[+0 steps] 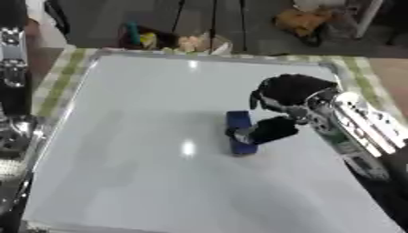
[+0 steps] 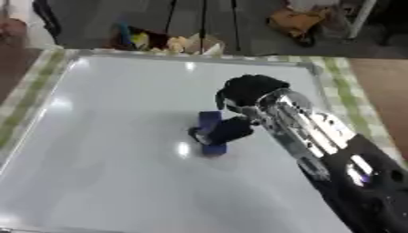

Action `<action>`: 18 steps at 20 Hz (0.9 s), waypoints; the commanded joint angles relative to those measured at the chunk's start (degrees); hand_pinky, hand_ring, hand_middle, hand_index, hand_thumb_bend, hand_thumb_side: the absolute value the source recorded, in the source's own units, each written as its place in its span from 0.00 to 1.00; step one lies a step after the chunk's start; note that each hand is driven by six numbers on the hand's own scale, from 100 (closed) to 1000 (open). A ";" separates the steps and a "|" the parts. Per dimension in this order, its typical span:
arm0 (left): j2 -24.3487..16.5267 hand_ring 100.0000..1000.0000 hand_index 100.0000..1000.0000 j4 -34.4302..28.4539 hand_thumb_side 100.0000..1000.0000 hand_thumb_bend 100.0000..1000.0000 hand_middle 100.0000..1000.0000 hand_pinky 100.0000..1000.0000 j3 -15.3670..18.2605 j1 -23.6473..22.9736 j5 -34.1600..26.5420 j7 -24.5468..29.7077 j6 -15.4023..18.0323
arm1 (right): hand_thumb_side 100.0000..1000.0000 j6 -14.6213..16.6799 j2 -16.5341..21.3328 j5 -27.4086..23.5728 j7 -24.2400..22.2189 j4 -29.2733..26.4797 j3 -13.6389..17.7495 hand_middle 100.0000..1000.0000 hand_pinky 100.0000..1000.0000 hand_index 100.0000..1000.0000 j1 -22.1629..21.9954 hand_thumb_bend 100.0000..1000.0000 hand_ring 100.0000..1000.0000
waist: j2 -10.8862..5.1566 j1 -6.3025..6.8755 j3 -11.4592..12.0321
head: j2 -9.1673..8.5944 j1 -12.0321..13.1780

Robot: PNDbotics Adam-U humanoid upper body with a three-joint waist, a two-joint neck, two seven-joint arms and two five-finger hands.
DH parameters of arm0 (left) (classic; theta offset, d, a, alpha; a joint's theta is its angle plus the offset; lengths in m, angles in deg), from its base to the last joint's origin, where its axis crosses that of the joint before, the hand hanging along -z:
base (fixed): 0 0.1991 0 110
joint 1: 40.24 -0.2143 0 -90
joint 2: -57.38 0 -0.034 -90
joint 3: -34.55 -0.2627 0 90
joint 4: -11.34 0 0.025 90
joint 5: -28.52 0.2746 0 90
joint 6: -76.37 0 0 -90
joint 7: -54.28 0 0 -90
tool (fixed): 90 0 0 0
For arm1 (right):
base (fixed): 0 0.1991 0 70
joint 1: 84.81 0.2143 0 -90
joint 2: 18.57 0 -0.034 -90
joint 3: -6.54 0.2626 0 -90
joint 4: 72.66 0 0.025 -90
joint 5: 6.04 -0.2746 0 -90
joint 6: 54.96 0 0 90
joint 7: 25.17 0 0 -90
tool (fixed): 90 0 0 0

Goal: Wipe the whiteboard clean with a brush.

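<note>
A big whiteboard (image 1: 143,150) lies flat on the table (image 1: 57,77) and fills most of the view. Its face looks white and shiny, with small spots of light on it. The table has a cloth with green and pale stripes that shows along the left and far edges of the board.

A small blue brush (image 1: 239,132) sits on the board, near the middle and a bit to the right. It looks like a little blue block lying on the white face.

The right hand (image 1: 275,128) comes in from the right side, on a black and silver arm (image 2: 318,132). Its dark fingers (image 1: 257,133) are curled round the brush and seem to hold it, though the view is blurry there. The hand is over the board, well away from the edges.

The left hand shows only in part, raised high. A silver and black part of the left arm (image 1: 11,54) shows along the left edge of the left eye view.
</note>
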 commanded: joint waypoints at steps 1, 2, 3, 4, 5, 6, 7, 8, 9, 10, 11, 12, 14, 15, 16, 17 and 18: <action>-0.79 0.91 0.96 -0.96 1.00 0.20 0.90 0.85 -0.07 1.13 0.04 -0.11 0.33 | 1.00 0.84 -0.12 2.08 -0.12 0.69 0.45 0.62 0.66 0.79 0.58 0.37 0.75 | -1.41 0.15 0.00 | -0.27 -0.14; -0.74 0.91 0.96 -0.96 1.00 0.20 0.90 0.85 -0.09 1.13 0.02 -0.11 0.42 | 1.00 0.92 -0.32 2.23 -0.12 1.24 0.49 0.62 0.66 0.79 0.44 0.37 0.75 | -1.37 0.17 0.03 | -0.33 -0.25; -0.68 0.91 0.96 -0.96 1.00 0.20 0.90 0.85 -0.09 1.12 -0.02 -0.12 0.47 | 1.00 0.93 -0.52 2.23 -0.12 1.77 0.54 0.61 0.66 0.79 0.32 0.37 0.75 | -1.33 0.19 0.05 | -0.37 -0.37; -0.64 0.91 0.96 -0.96 1.00 0.20 0.90 0.85 -0.10 1.12 -0.05 -0.12 0.51 | 1.00 0.88 -0.70 2.12 -0.12 2.30 0.59 0.61 0.66 0.79 0.23 0.37 0.75 | -1.30 0.21 0.08 | -0.44 -0.47; -0.60 0.91 0.96 -0.96 1.00 0.20 0.89 0.85 -0.10 1.11 -0.07 -0.13 0.53 | 1.00 0.73 -0.88 2.05 -0.12 2.87 0.68 0.61 0.65 0.79 0.15 0.36 0.75 | -1.26 0.25 0.12 | -0.51 -0.59; -0.56 0.91 0.96 -0.96 1.00 0.20 0.89 0.85 -0.09 1.10 -0.08 -0.14 0.55 | 1.00 0.58 -1.05 1.97 -0.12 3.43 0.75 0.60 0.65 0.79 0.06 0.37 0.74 | -1.22 0.28 0.16 | -0.54 -0.70; -0.52 0.91 0.96 -0.96 1.00 0.20 0.89 0.85 -0.09 1.09 -0.08 -0.15 0.58 | 1.00 0.43 -1.25 1.75 -0.12 3.97 0.81 0.60 0.64 0.79 -0.03 0.36 0.74 | -1.19 0.31 0.20 | -0.54 -0.81; -0.48 0.90 0.96 -0.96 1.00 0.20 0.89 0.85 -0.08 1.07 -0.10 -0.16 0.60 | 1.00 0.29 -1.42 1.49 -0.12 4.40 0.85 0.60 0.64 0.79 -0.08 0.36 0.74 | -1.16 0.33 0.23 | -0.55 -0.91; -0.42 0.90 0.96 -0.96 1.00 0.20 0.89 0.85 -0.05 1.06 -0.12 -0.20 0.62 | 1.00 0.21 -1.60 1.18 -0.12 4.74 0.83 0.59 0.64 0.79 -0.14 0.36 0.73 | -1.13 0.35 0.26 | -0.57 -1.07; -0.37 0.90 0.95 -0.96 1.00 0.20 0.89 0.85 -0.03 1.06 -0.14 -0.25 0.63 | 1.00 0.15 -1.74 0.90 -0.12 4.98 0.79 0.59 0.64 0.79 -0.17 0.36 0.73 | -1.10 0.36 0.29 | -0.59 -1.18; -0.31 0.90 0.95 -0.96 1.00 0.20 0.89 0.85 -0.01 1.09 -0.17 -0.30 0.63 | 1.00 0.07 -1.90 0.58 -0.12 5.22 0.77 0.59 0.63 0.79 -0.24 0.36 0.73 | -1.07 0.39 0.33 | -0.61 -1.32; -0.25 0.90 0.95 -0.96 1.00 0.20 0.89 0.85 0.00 1.13 -0.19 -0.35 0.62 | 1.00 -0.07 -2.06 0.20 -0.12 5.51 0.79 0.58 0.63 0.79 -0.30 0.36 0.73 | -1.04 0.41 0.37 | -0.65 -1.42; -0.16 0.90 0.95 -0.96 1.00 0.20 0.89 0.84 -0.04 1.17 -0.24 -0.39 0.63 | 1.00 -0.60 -2.42 -0.75 -0.12 6.33 0.95 0.57 0.62 0.79 -0.48 0.36 0.72 | -0.98 0.44 0.47 | -0.74 -1.62; -0.13 0.90 0.95 -0.96 1.00 0.20 0.89 0.84 -0.06 1.18 -0.26 -0.39 0.64 | 1.00 -0.92 -2.57 -1.19 -0.12 6.76 1.01 0.57 0.62 0.79 -0.55 0.36 0.72 | -0.96 0.46 0.51 | -0.76 -1.68; -0.11 0.90 0.95 -0.96 1.00 0.20 0.89 0.84 -0.06 1.19 -0.27 -0.40 0.64 | 1.00 -1.23 -2.67 -1.49 -0.12 7.16 1.07 0.57 0.62 0.79 -0.61 0.35 0.72 | -0.93 0.46 0.54 | -0.82 -1.72; -0.09 0.90 0.95 -0.96 1.00 0.20 0.89 0.84 -0.06 1.19 -0.29 -0.43 0.62 | 1.00 -1.55 -2.78 -1.70 -0.12 7.50 1.16 0.57 0.62 0.79 -0.62 0.35 0.71 | -0.91 0.46 0.57 | -0.88 -1.78; -0.05 0.90 0.95 -0.96 1.00 0.20 0.89 0.84 -0.07 1.19 -0.31 -0.44 0.62 | 1.00 -1.85 -2.85 -1.84 -0.12 7.75 1.29 0.57 0.61 0.79 -0.60 0.35 0.71 | -0.89 0.46 0.59 | -0.93 -1.83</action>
